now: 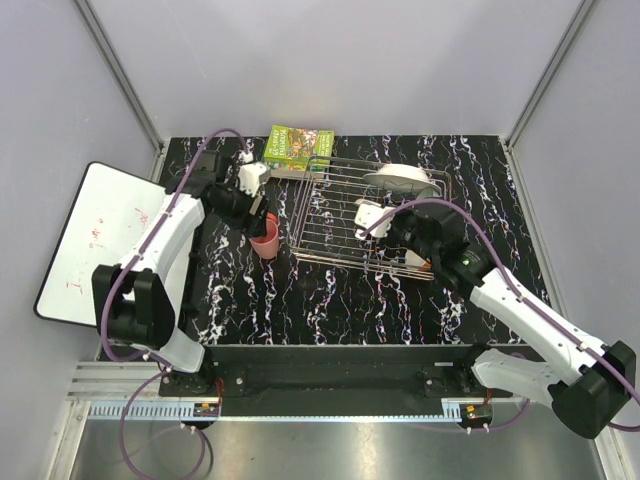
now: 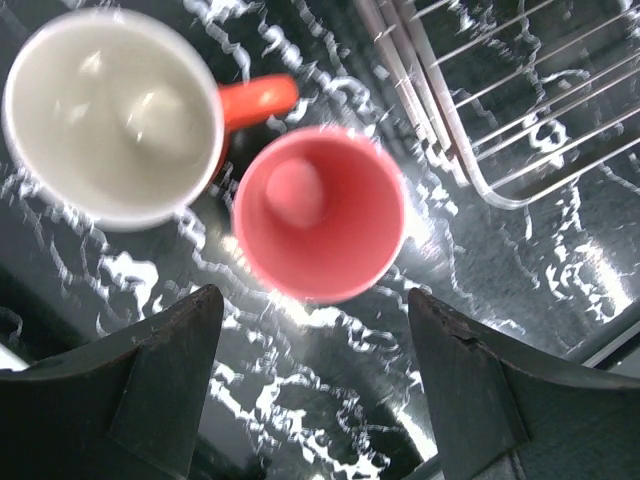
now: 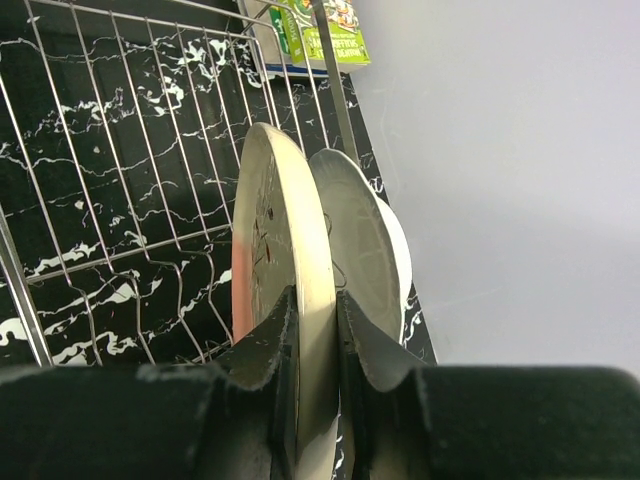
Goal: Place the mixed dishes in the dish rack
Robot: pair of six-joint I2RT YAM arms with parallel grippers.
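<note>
Nearest the arm bases, a bare stretch of the black, white-veined table (image 1: 330,300) is seen. Just beyond it on the left, the left gripper (image 2: 315,310) is held above a salmon-pink cup (image 2: 320,212). Its jaws are spread wide with nothing gripped, and the cup is framed, untouched, in the gap between the fingers (image 2: 170,380). The cup is stood mouth up on the table, just beside the left rim of the dish rack (image 1: 330,215). A cream mug (image 2: 112,115), fitted with an orange handle, is set next to the cup on the side away from the rack. Whether the two are touching cannot be told.

On the right, the right gripper (image 3: 318,300) is closed on the rim of the pink-and-cream plate (image 3: 285,200). The plate is pinched between the two fingers and held on edge over the rack's wire bars. Whether its far edge is seated on the bars cannot be told. Just beyond it, toward the rack's far side, a large white plate (image 3: 365,250) is also stood on edge, nearly parallel to the first.

Off the table's left edge, a white board (image 1: 100,235) with red marks is seen. At the far edge of the table, a green book (image 1: 298,147) is laid just behind the rack's far left corner.
</note>
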